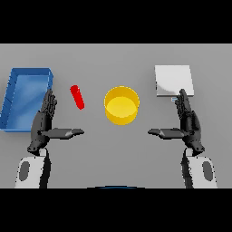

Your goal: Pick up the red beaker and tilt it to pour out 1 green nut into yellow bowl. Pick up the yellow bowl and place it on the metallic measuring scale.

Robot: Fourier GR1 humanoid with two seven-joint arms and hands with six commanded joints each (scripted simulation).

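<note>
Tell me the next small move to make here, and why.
Probably move the left hand forward and a little inward to the red beaker. Both hands are open and hold nothing, the beaker sits untouched on the table just beyond that hand, and the yellow bowl beside it looks empty, so pouring comes first.

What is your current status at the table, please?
Left hand, right hand open, idle. Red beaker untouched beside round yellow bowl. Metallic scale unobstructed.

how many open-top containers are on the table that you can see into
2. The blue tray lies at the far left; the yellow bowl sits mid-table. Neither visibly holds anything.
</note>
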